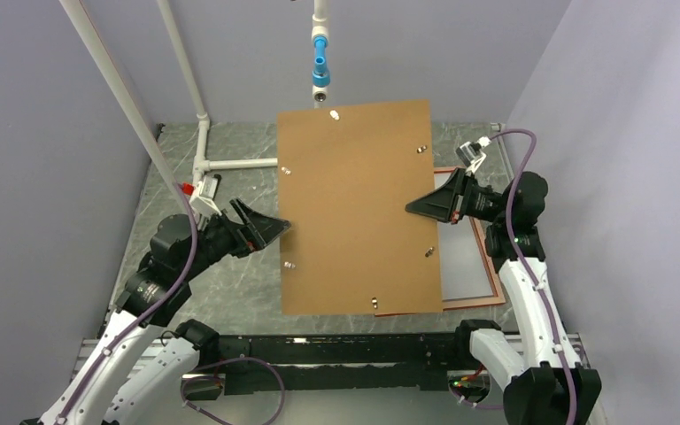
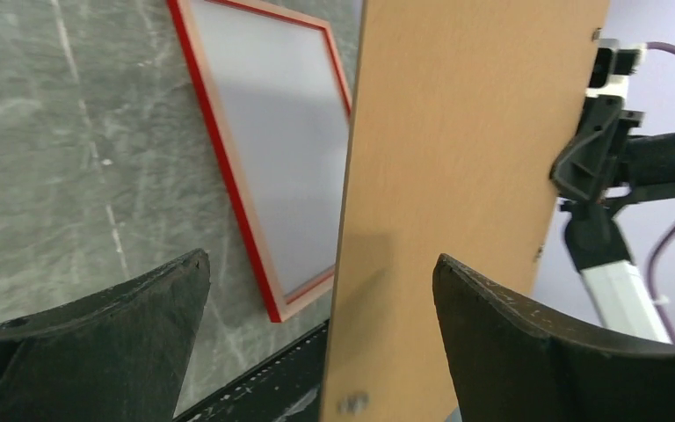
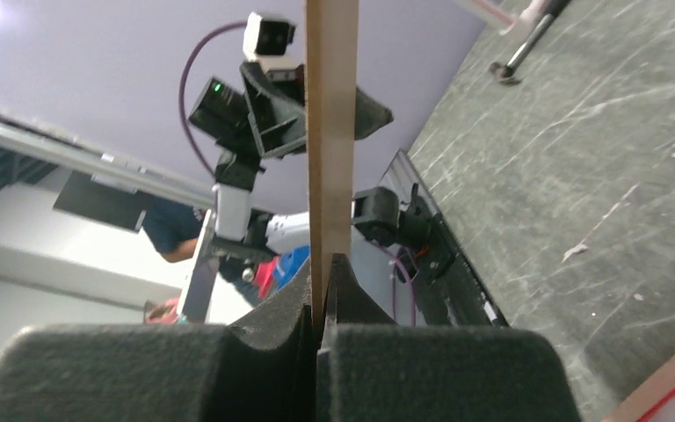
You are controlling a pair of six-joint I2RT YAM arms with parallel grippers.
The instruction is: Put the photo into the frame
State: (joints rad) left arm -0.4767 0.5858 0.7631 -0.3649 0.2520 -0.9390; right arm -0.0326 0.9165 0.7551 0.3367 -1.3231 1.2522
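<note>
Brown fibreboard, one backing board (image 1: pixel 354 204), large and rectangular, raised off the bench (image 1: pixel 230 292) and tilted. Small metal tabs (image 1: pixel 289 264) sit along its edges.

Right fingers (image 1: pixel 421 207): closed tight on the board's right edge. The right wrist view shows the thin edge pinched between both pads.

Left fingers (image 1: pixel 270 228): spread wide and holding nothing. Their tips are at the board's left edge; contact cannot be told. In the left wrist view the board stands beyond and between the two fingers.

Frame (image 2: pixel 228 171): thin border, red on the outer edge and pale wood on the inner. It lies flat on the bench under the board, with its far side showing below and beside the right fingers. In the left wrist view it lies beyond the left fingers, partly hidden by the board.

Pale grey panel (image 2: pixel 281 132): it fills the frame's opening. Whether this is the photo or a pane cannot be told.
</note>
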